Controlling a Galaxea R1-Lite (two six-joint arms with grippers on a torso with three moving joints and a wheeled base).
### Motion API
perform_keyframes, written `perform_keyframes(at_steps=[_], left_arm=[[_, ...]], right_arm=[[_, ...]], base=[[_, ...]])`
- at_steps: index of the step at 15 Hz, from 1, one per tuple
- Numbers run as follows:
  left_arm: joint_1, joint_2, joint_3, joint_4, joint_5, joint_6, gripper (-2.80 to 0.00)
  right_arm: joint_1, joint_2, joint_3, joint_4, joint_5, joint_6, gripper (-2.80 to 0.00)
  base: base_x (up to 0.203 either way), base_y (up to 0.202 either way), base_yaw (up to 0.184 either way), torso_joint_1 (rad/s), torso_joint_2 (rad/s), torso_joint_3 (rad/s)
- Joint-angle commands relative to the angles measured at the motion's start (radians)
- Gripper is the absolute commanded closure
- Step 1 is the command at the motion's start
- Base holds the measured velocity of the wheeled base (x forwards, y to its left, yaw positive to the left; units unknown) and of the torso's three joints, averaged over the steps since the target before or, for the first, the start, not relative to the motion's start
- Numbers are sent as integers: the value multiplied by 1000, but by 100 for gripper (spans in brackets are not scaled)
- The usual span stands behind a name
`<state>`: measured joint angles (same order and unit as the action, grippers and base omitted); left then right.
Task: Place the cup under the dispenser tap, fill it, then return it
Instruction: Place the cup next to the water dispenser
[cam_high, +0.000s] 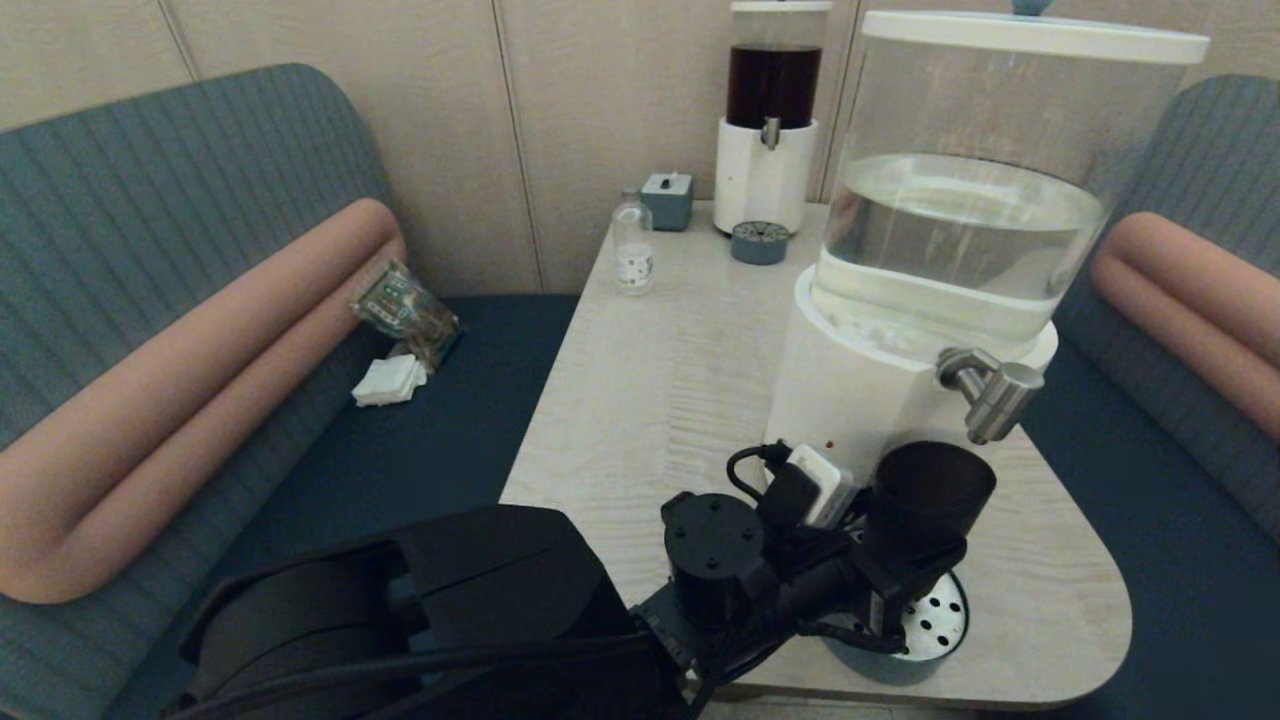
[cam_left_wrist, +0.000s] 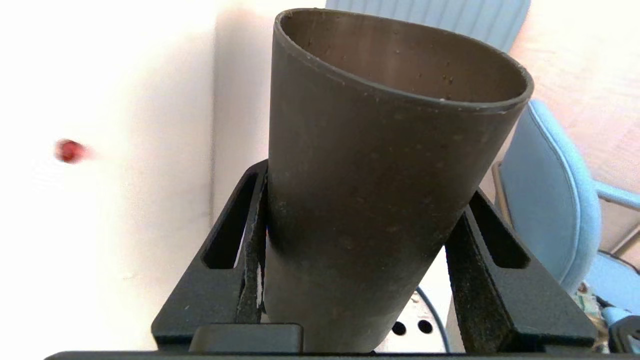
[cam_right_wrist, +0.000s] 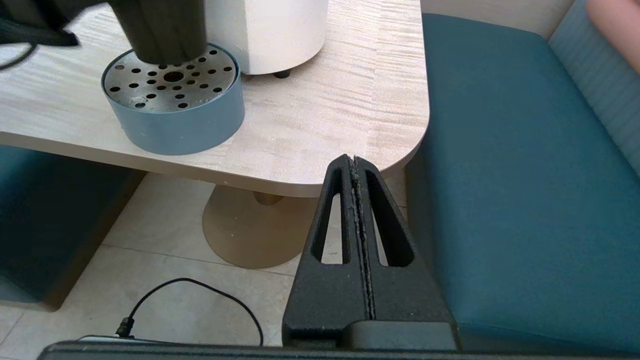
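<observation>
Cup (cam_left_wrist: 380, 190), smoky-dark, tapered, tilted, clamped in left gripper (cam_left_wrist: 360, 260); right gripper (cam_right_wrist: 356, 170) clenched empty.

Left arm reaches forward and right across the near table edge; left gripper (cam_left_wrist: 357, 250) clamped on the tilted cup (cam_left_wrist: 380, 190), one finger (cam_left_wrist: 235, 280) each side. Right gripper (cam_right_wrist: 354, 165) low, near right, fingers pressed together, empty.
</observation>
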<state>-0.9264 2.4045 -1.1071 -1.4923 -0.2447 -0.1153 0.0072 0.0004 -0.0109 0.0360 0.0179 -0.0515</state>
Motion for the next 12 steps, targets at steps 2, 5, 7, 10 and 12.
perform_keyframes(at_steps=[2,5,7,10,12], left_arm=[[1,-57,54,-14,-1,-1,0],[8,-96,111,-23,3,-6,0],[22,-118,147,-30,5,-13,0],[54,-142,181,-37,5,-15,0],[83,-156,201,-38,5,-15,0]], right_arm=[[0,-2,0,-1,0,-1,0],[0,-2,0,1,0,-1,0],[0,-2,0,1,0,-1,0],[0,-2,0,-1,0,-1,0],[0,-2,0,0,0,-1,0]], base=[[0,0,0,0,0,0],[0,0,0,0,0,0],[0,0,0,0,0,0],[0,0,0,0,0,0],[0,0,0,0,0,0]])
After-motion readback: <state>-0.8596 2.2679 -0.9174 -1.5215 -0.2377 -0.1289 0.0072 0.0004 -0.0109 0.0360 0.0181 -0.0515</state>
